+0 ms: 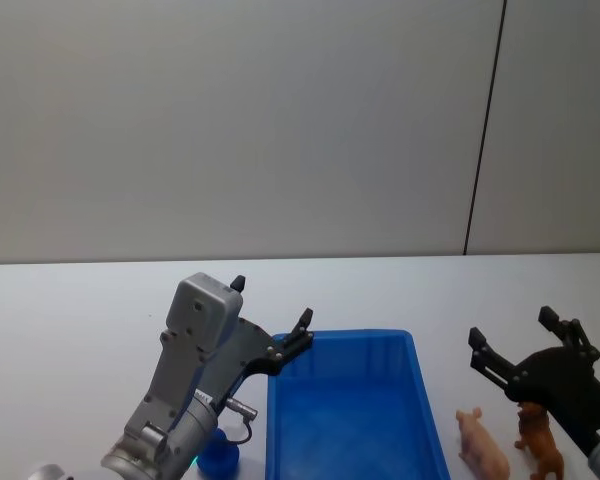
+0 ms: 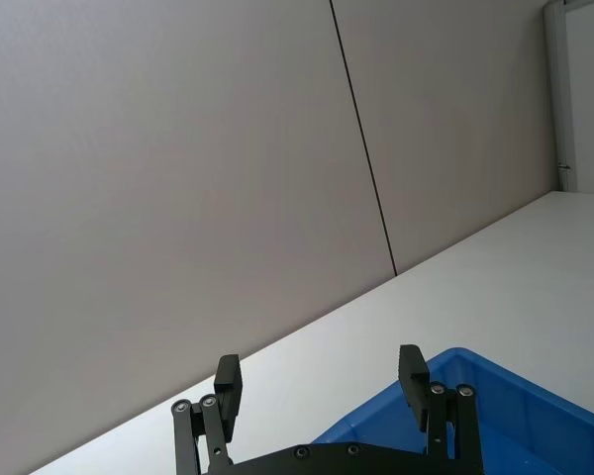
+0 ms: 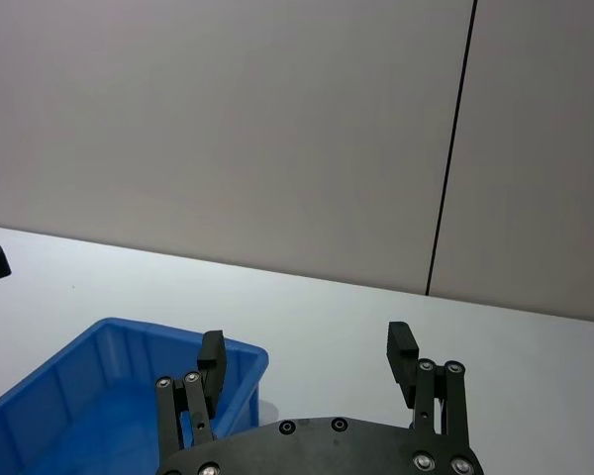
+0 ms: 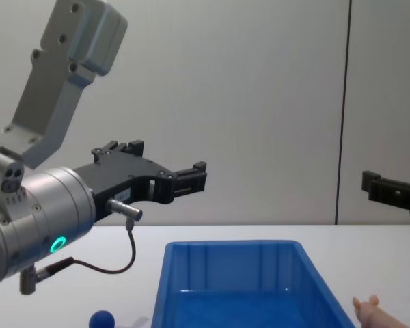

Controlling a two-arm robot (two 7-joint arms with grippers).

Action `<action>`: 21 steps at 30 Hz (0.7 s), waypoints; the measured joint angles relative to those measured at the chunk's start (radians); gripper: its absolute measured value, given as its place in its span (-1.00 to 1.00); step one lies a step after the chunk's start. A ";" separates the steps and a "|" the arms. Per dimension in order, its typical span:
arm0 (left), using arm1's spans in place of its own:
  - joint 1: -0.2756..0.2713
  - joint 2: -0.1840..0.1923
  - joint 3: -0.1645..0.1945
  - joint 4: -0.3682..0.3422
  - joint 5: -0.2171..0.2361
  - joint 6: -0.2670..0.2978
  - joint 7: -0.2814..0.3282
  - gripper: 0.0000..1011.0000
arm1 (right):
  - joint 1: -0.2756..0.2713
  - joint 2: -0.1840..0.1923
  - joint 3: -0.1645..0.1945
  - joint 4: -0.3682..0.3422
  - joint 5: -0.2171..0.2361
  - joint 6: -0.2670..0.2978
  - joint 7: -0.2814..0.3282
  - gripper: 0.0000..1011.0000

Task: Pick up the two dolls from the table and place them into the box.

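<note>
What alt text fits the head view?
Two dolls, a pink pig and a reddish-brown animal, stand on the white table right of the blue box, by the open right gripper. The open left gripper hovers near the box's far-left corner, a blue ball below.

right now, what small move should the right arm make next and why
Probably lower the right pincer toward the pink pig. That pincer is open, holds nothing and sits raised above the table. The pig stands close by it, between the box and the brown doll, both dolls outside the box. The left pincer hangs open near the box's left rim.
</note>
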 joint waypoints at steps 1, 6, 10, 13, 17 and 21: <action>0.000 0.000 0.000 0.000 0.000 0.000 0.000 0.98 | 0.000 0.000 0.000 0.000 0.002 0.003 0.000 0.98; 0.000 0.000 0.000 0.000 0.000 0.000 0.000 0.98 | 0.004 -0.002 0.006 0.004 0.019 0.036 -0.008 0.98; 0.000 0.000 0.000 0.000 0.000 0.000 0.000 0.98 | 0.005 -0.001 0.010 0.005 0.032 0.070 -0.017 0.98; 0.000 0.000 0.000 0.000 0.000 0.000 0.000 0.98 | 0.005 0.000 0.014 0.004 0.042 0.101 -0.026 0.98; 0.000 0.000 0.000 0.000 0.000 0.000 0.000 0.98 | 0.000 0.004 0.019 0.001 0.051 0.147 -0.043 0.98; 0.000 0.000 0.000 0.000 0.000 0.000 0.000 0.98 | -0.007 0.007 0.022 -0.004 0.055 0.175 -0.054 0.98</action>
